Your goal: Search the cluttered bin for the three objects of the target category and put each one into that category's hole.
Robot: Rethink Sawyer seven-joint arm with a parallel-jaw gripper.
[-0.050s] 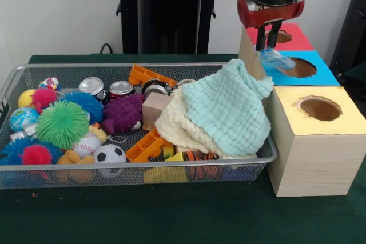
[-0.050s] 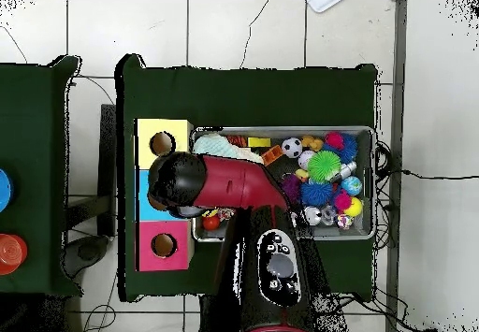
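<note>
Front view: gripper (image 1: 267,43) above the blue box (image 1: 300,76), fingers pinched on a crumpled clear plastic bag (image 1: 273,59) beside its hole (image 1: 299,67). Red box (image 1: 286,36) behind, yellow box (image 1: 319,130) in front; bin (image 1: 137,172) alongside.

One wire bin (image 1: 11,78) holds the clutter, and beside it stand three boxes, each with one round hole: one red-topped (image 1: 294,37), one blue-topped (image 1: 311,75) and one yellow-topped (image 1: 329,119). In the bin I count two cloths, a pale green one (image 1: 226,110) lying on a cream one (image 1: 171,127); two metal cans (image 1: 92,87) side by side; and two orange plastic pieces (image 1: 147,76). There are also one purple spiky toy (image 1: 121,112), one green spiky ball (image 1: 62,124), one soccer ball (image 1: 109,155), one baseball (image 1: 86,144) and one wooden block (image 1: 154,110); further small items are too buried to count.
</note>
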